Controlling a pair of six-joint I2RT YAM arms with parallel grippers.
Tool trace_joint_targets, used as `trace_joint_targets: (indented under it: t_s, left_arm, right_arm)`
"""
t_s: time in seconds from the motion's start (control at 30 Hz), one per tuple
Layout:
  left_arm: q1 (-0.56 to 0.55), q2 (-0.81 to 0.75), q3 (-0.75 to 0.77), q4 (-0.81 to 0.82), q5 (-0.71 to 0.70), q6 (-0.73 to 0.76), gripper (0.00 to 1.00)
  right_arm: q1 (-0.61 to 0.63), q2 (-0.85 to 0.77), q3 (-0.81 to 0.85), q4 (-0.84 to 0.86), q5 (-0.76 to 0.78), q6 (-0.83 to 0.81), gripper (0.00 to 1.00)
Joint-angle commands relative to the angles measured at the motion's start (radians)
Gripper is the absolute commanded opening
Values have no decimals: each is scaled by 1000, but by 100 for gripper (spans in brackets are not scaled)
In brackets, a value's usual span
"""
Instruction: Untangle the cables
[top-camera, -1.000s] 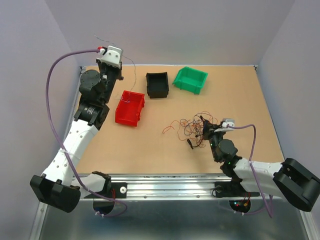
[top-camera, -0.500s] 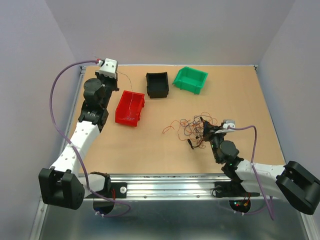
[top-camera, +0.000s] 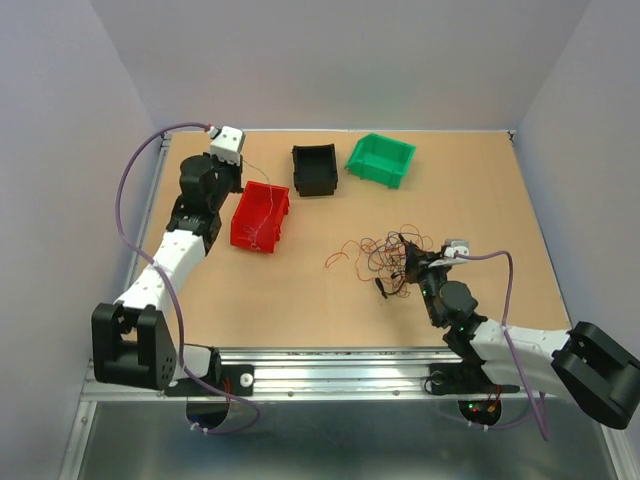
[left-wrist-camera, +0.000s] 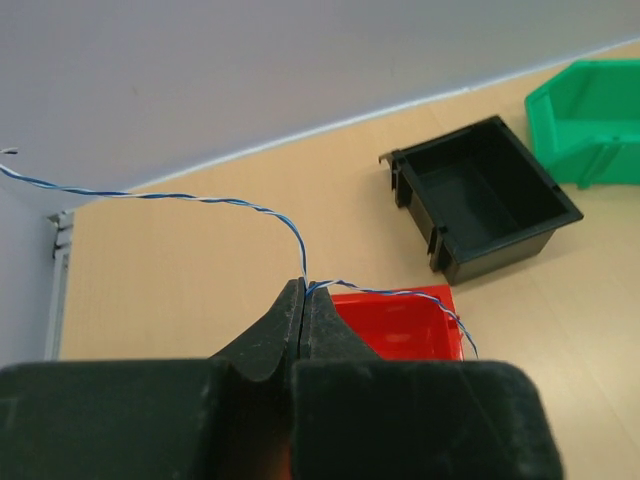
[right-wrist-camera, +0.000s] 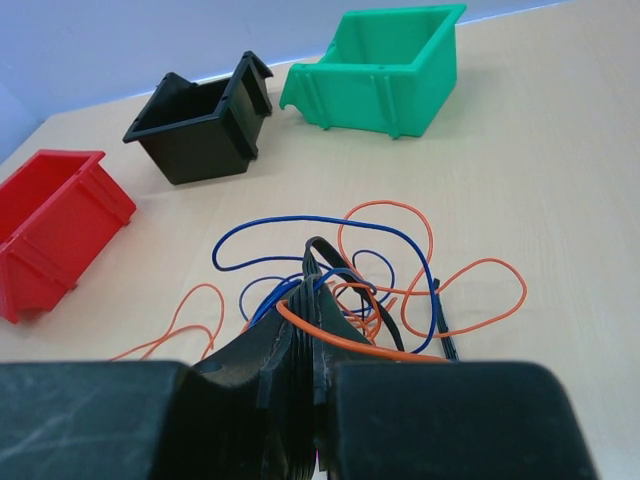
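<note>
Left tool (left-wrist-camera: 303, 300), jaws pinched shut on a twisted blue-and-white wire (left-wrist-camera: 190, 197), has swung down from high over the far-left corner of the surface (top-camera: 300, 290) to hang above the red bin (top-camera: 252, 238) (one strand freed, apparently bound for sorting). Right tool (right-wrist-camera: 312, 290) stays clamped in the remaining cables (top-camera: 385, 255), a loose knot right of centre toward the near edge, with strands touching its fingertips.

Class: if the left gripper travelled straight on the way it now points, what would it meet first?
Can't be told for sure; the red bin lies just beyond the shut left gripper in view, but depth is unclear, so it could pass over the rim.
</note>
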Motion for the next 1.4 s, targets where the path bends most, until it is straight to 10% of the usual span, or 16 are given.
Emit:
trace_joint_targets:
  t_s: [0.0, 0.7, 1.37]
  left_arm:
    - [-1, 97, 78, -125, 27, 2, 0]
    - [-4, 295, 362, 13, -228, -161, 0]
    - [-51, 171, -169, 643, -506, 49, 0]
  right_arm:
    - [-4, 7, -4, 26, -4, 19, 1]
    - [-4, 96, 41, 26, -33, 45, 0]
    - [-4, 27, 4, 26, -36, 46, 1]
